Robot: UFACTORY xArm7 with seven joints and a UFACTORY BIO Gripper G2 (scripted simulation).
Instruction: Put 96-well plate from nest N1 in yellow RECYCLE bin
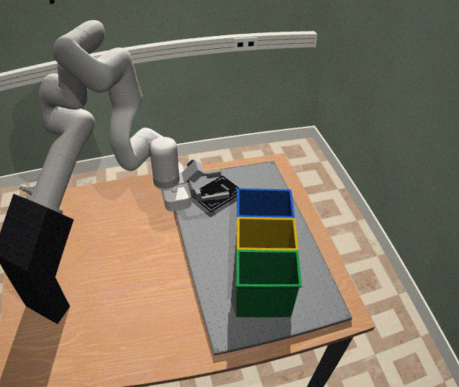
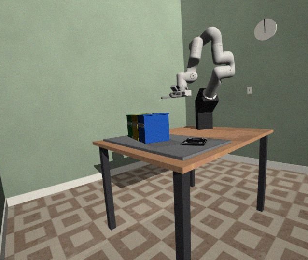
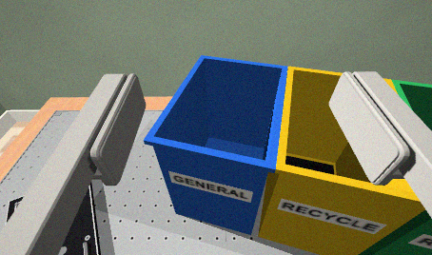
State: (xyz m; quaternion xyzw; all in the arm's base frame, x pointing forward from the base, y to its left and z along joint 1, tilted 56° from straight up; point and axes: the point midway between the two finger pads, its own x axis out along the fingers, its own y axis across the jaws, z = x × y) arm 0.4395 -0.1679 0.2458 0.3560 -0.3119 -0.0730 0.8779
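The yellow RECYCLE bin [image 1: 237, 234] [image 2: 134, 134] [image 3: 332, 196] stands upright between the other two. Part of a black plate [image 3: 309, 165] shows low inside it in the wrist view; most is hidden by the bin's front wall. The black plate nest N1 [image 1: 211, 204] [image 2: 194, 141] lies on the grey board with no plate seen on it. My gripper [image 1: 224, 183] [image 2: 164, 97] [image 3: 242, 126] is open, its fingers apart with nothing between them. It hangs high above the nest area, level, pointing toward the bins.
The blue GENERAL bin [image 1: 265, 190] [image 2: 157, 128] [image 3: 199, 164] and the green bin [image 1: 265, 301] [image 2: 129, 132] [image 3: 399, 240] stand upright on either side of the yellow one. All three stand close together on the perforated grey board [image 1: 205, 266] [image 2: 171, 153] [image 3: 142, 214].
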